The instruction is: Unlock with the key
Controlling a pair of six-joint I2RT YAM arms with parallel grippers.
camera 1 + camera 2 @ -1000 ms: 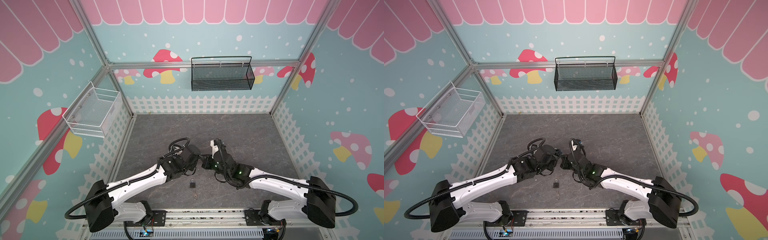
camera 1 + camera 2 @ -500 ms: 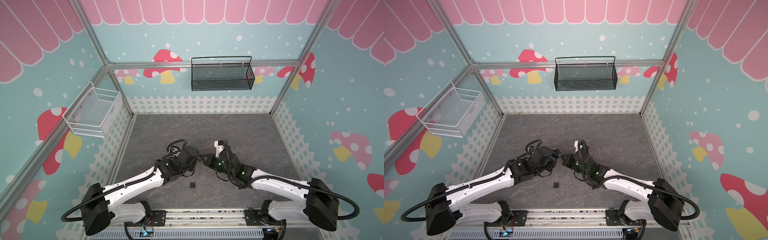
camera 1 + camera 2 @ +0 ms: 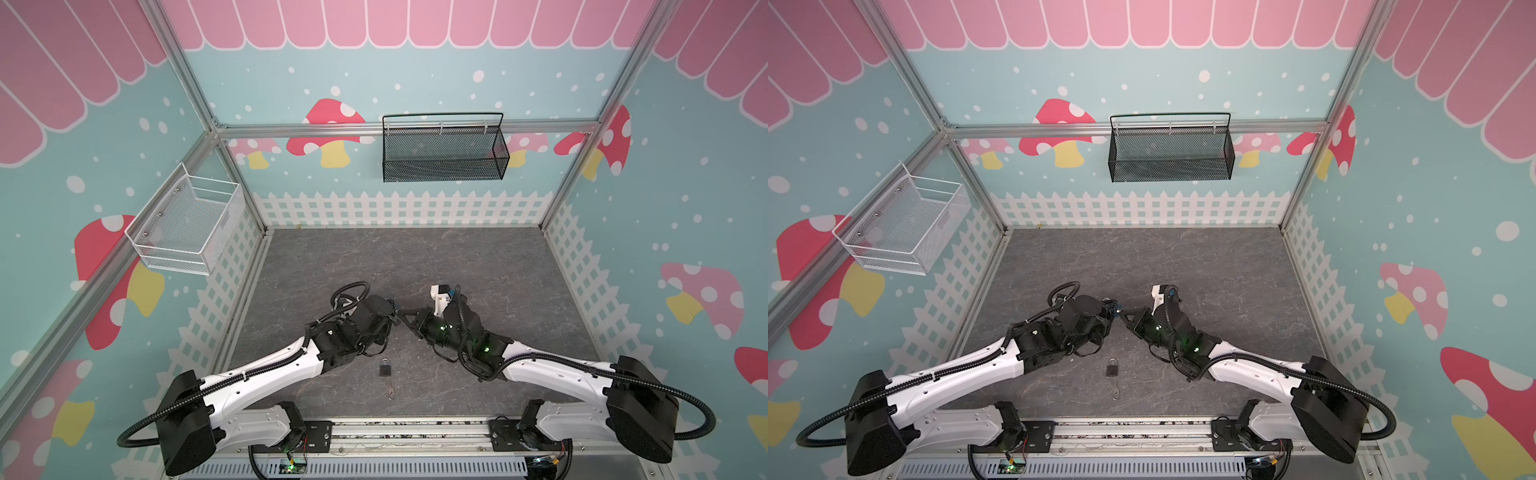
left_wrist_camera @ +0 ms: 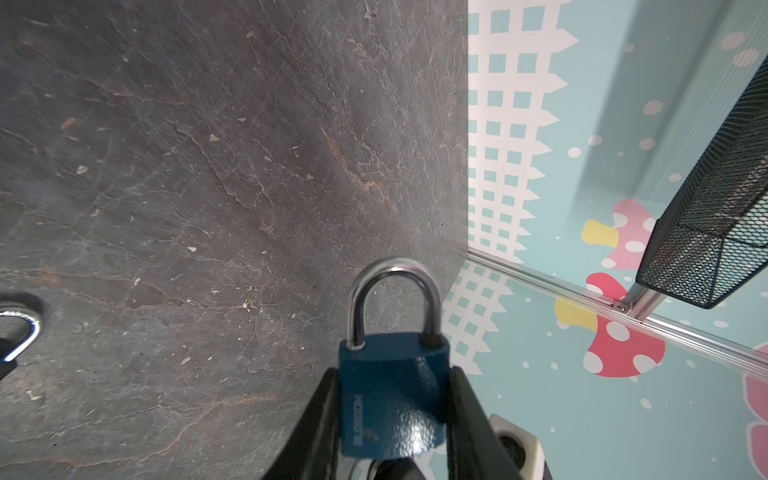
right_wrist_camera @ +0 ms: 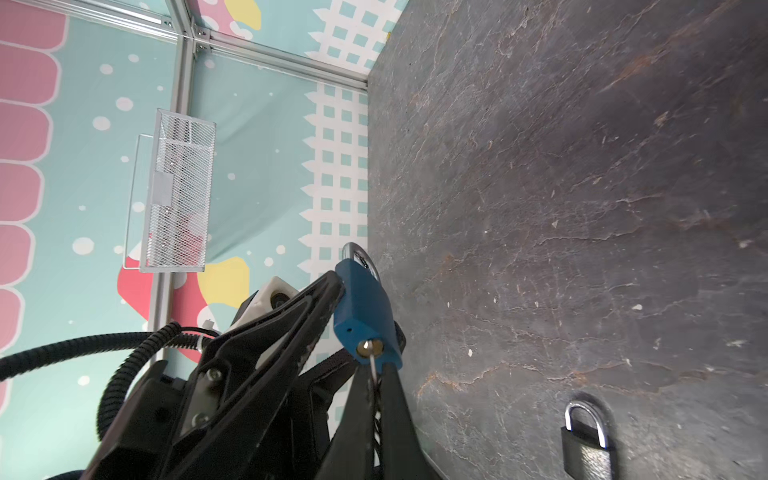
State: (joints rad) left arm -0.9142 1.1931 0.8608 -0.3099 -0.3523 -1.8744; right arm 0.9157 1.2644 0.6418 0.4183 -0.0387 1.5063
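My left gripper (image 4: 395, 376) is shut on the sides of a blue padlock (image 4: 392, 395), and its silver shackle (image 4: 392, 291) sits closed in the body. In the right wrist view the blue padlock (image 5: 361, 303) shows its keyhole end. A thin silver key (image 5: 375, 365) stands in that keyhole, with my right gripper (image 5: 376, 372) shut on it. In both top views the left gripper (image 3: 390, 316) and right gripper (image 3: 409, 320) meet tip to tip above the middle of the grey floor, with the blue padlock (image 3: 1116, 308) barely showing between them.
A black padlock (image 3: 385, 368) (image 5: 586, 440) lies on the floor nearer the front, with a second small key (image 3: 391, 391) just in front of it. A white wire basket (image 3: 187, 228) hangs on the left wall and a black mesh basket (image 3: 442, 153) on the back wall.
The right wrist has shifted slightly to the right while both grippers stay joined at the blue padlock. Neither grip has changed.
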